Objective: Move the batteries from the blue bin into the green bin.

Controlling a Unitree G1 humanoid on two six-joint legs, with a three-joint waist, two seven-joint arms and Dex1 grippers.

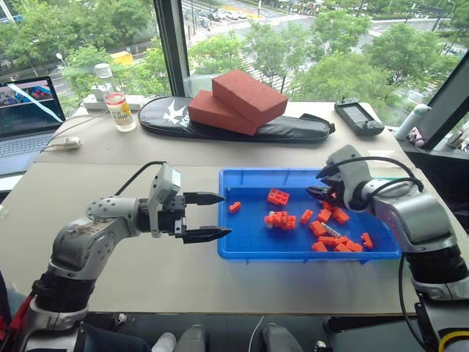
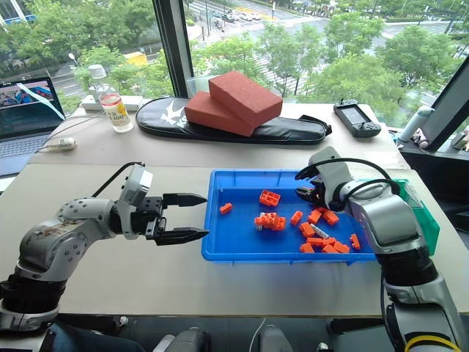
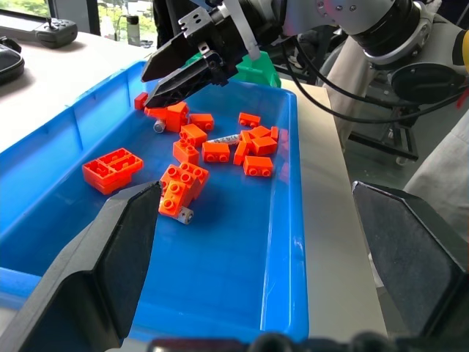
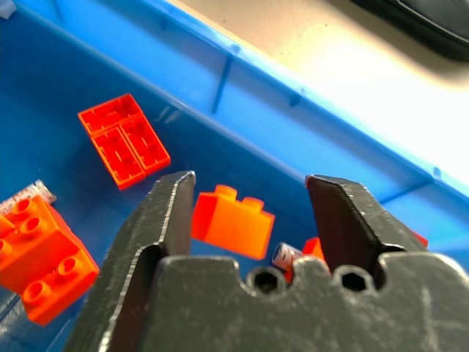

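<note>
The right gripper (image 4: 249, 213) is hanging over the far right part of the blue bin (image 1: 249, 246), fingers spread apart and gripping nothing. In the right wrist view an orange brick (image 4: 233, 222) is sitting square between the open fingers, while a battery (image 4: 287, 254) is peeking out just beside that brick, close to one finger and partly hidden under the gripper body. Its silver end cap is facing the camera, but its long axis is too hidden to read. That is the relation to watch: the brick, not the battery, is occupying the centre line, so my call is that the gripper needs a sideways shift.

Another battery (image 3: 222, 138) is lying flat among the bricks, nearer the right arm too.

The left gripper (image 1: 207, 217) is hovering open at the bin's left wall, empty. The green bin (image 2: 418, 213) is sitting just beyond the blue bin's right edge, behind the right arm.
</note>
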